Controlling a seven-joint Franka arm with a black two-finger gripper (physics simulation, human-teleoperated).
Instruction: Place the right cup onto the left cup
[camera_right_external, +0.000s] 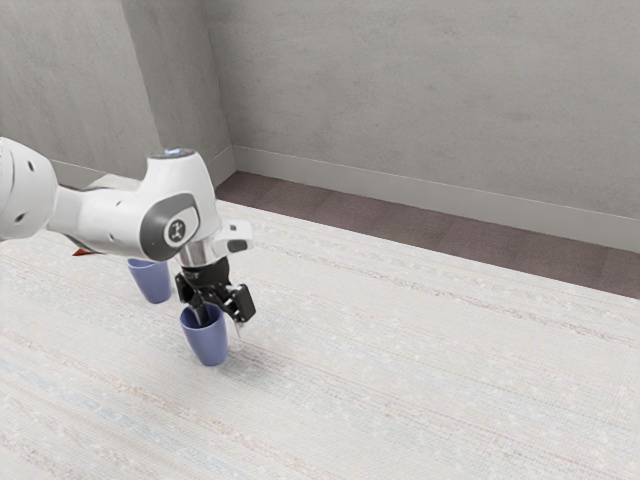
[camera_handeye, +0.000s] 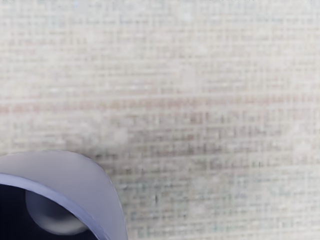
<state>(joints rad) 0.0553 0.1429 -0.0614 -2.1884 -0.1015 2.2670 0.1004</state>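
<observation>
The pincer (camera_right_external: 221, 318) points down over the rim of the nearer blue cup (camera_right_external: 208, 346) in the exterior view, its fingers parted. One finger reaches down inside the cup's mouth and the other stands outside the wall, toward the exterior view's right, so the rim lies between them. The pincer is open, with a gap left between the outer finger and the wall. This cup is upright, mouth up, just below the pincer; I cannot tell whether its base rests on the table (camera_right_external: 400, 380).

The other blue cup (camera_right_external: 153, 283) stands upright on the table, apart from the pincer and back toward the arm's base, its upper part partly hidden by the arm (camera_right_external: 120, 222). Farther from the pincer, beneath the arm, a bit of something red (camera_right_external: 82, 252) shows.

In the wrist view, the nearer cup's curved rim and dark inside lie close beneath the hand, with the table's woven, striped surface beyond.
</observation>
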